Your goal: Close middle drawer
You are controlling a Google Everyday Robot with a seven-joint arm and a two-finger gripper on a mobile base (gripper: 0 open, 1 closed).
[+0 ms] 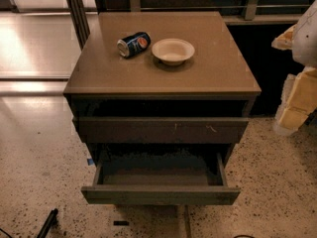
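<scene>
The dark grey-brown cabinet (218,78) stands in the centre. Its middle drawer (161,195) is pulled far out towards me; the inside looks empty and its long flat front faces me low down. Above it, the taller drawer front (161,129) with small pale scratches stands out a little. The lowest drawer is hidden under the open one. My gripper (297,100), pale white and yellow, is at the right edge, to the right of the cabinet and higher than its top, apart from both drawers.
A blue soda can (133,44) lies on its side beside a white bowl (173,50) on the cabinet top. Speckled floor (44,167) surrounds the cabinet. A black object (48,222) lies at the bottom left. Metal rails (77,11) run behind.
</scene>
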